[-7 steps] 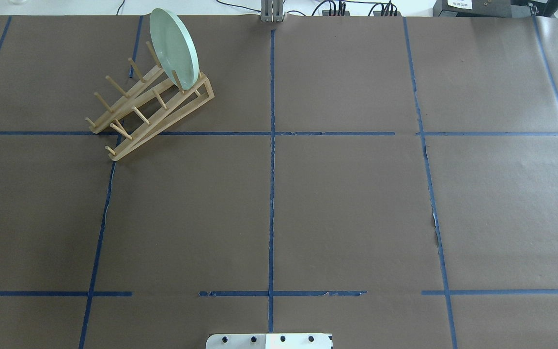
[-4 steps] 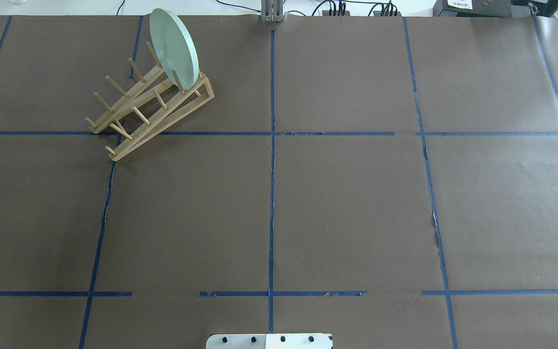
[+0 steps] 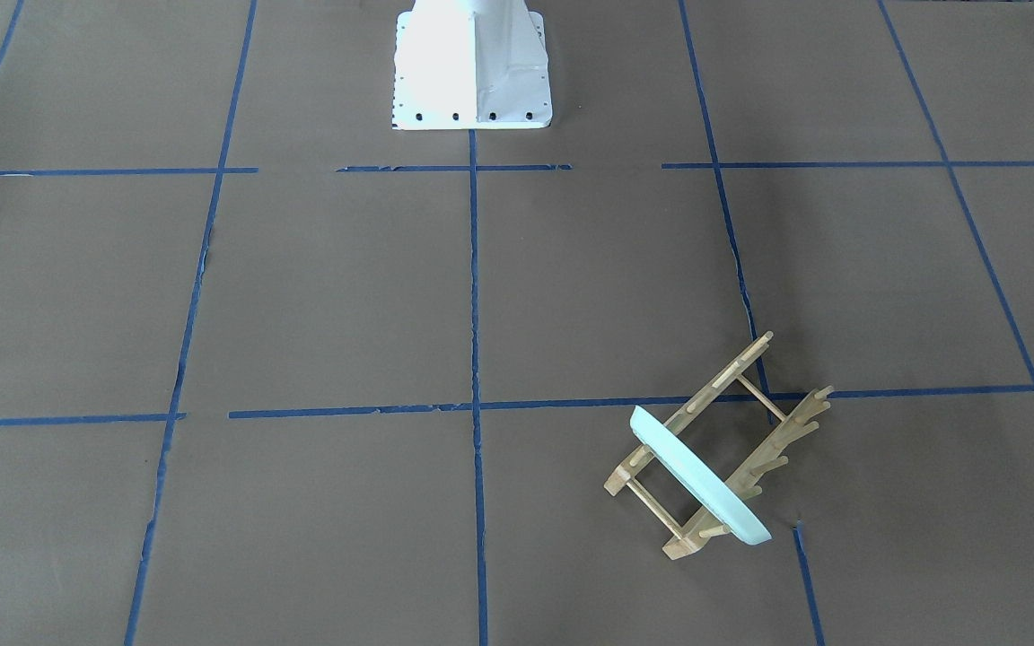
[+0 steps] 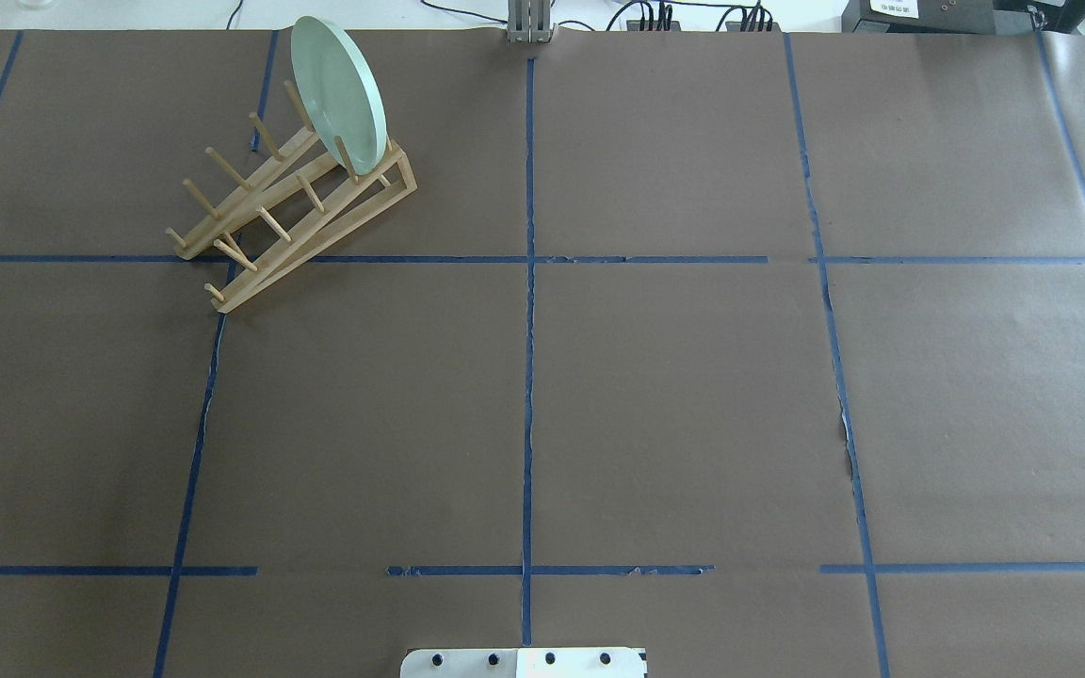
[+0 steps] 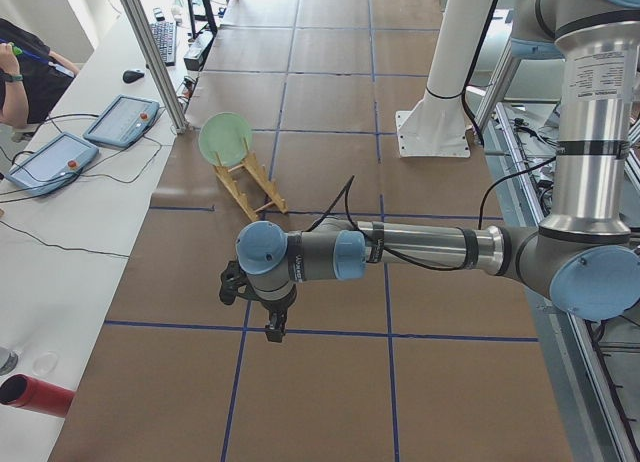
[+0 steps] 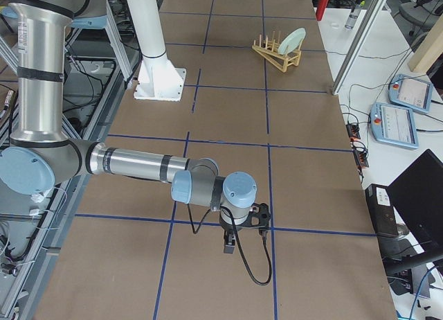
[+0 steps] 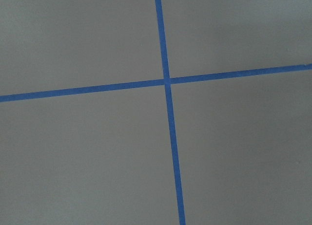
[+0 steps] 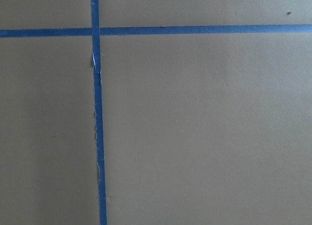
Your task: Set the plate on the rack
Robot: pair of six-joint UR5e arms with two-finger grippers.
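On rack (image 4: 251, 282), plate (image 4: 337, 94), standing on edge

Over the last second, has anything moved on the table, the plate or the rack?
Nothing visibly changed in the overhead view. The plate stands on edge between the pegs at the far end of the rack, both exactly where they were.

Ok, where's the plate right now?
In the overhead view the plate stands on edge at the far end of the rack. That puts it at the table's far left, on the robot's left side.
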